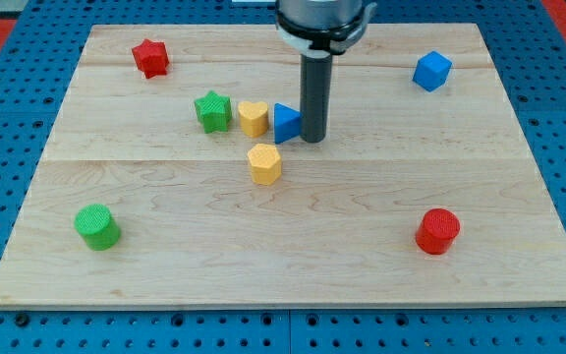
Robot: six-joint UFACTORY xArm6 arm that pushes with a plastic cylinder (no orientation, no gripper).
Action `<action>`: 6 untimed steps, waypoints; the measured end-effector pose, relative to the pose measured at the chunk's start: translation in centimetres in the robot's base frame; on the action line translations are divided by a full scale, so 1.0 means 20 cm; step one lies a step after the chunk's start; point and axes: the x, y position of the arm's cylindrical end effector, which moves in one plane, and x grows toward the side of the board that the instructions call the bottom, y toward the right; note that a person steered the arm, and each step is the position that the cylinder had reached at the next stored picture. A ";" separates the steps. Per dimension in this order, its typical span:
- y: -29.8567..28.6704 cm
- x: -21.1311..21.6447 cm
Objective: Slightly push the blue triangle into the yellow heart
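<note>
So on the view's left I had a green cylinder [97, 226] sitting near the bottom of the wooden board [283, 265], with a red star [150, 57] way up top. Toward the middle, a green star [212, 110] sat just beside the yellow heart [254, 117], and the blue triangle [285, 122] was just off the heart's right side. A yellow hexagon [264, 162] sat just below those. My tip [312, 139] was right against the triangle's right edge. No jaws on me, just a plain rod. Further right, a red cylinder [438, 231] low and a blue cube [431, 71] up top.
</note>
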 end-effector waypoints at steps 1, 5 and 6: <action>-0.06 -0.05; -0.04 -0.21; -0.34 -0.31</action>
